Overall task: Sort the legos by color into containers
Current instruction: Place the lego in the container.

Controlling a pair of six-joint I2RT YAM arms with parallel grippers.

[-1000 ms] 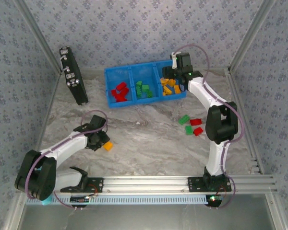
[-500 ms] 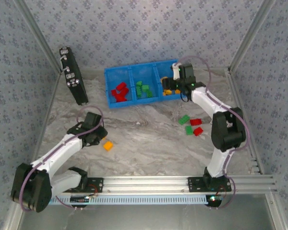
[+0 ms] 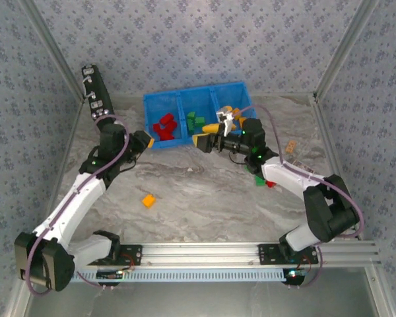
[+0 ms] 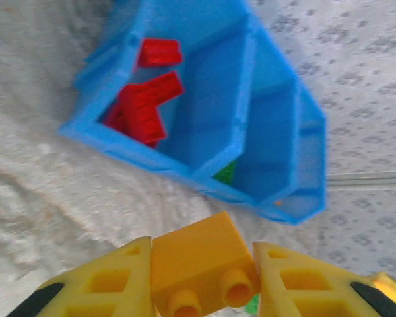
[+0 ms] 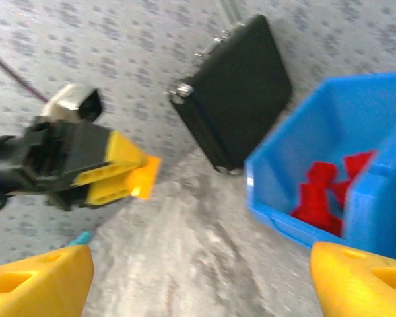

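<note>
My left gripper (image 4: 201, 272) is shut on an orange lego (image 4: 199, 261), held above the table left of the blue containers (image 3: 185, 100). In the top view this left gripper (image 3: 145, 140) sits near the tray's left corner. Red legos (image 3: 165, 125) fill the left compartment and green legos (image 3: 195, 121) the middle one; the right compartment is partly hidden by my right arm. My right gripper (image 3: 208, 135) hangs open and empty at the tray's front, pointing left. Its view shows the left gripper (image 5: 112, 168) with the orange lego (image 5: 145, 177). A loose orange lego (image 3: 148, 200) lies on the table.
A black case (image 3: 99, 102) leans against the left wall, close behind my left arm. Green and red legos (image 3: 261, 179) lie on the table partly under my right forearm. The marble-patterned table (image 3: 198, 205) is bare between the arms except for the loose orange lego.
My left arm rose from the table and swung back toward the tray's left corner. My right gripper came out of the right compartment, moved left along the tray's front and opened wider.
</note>
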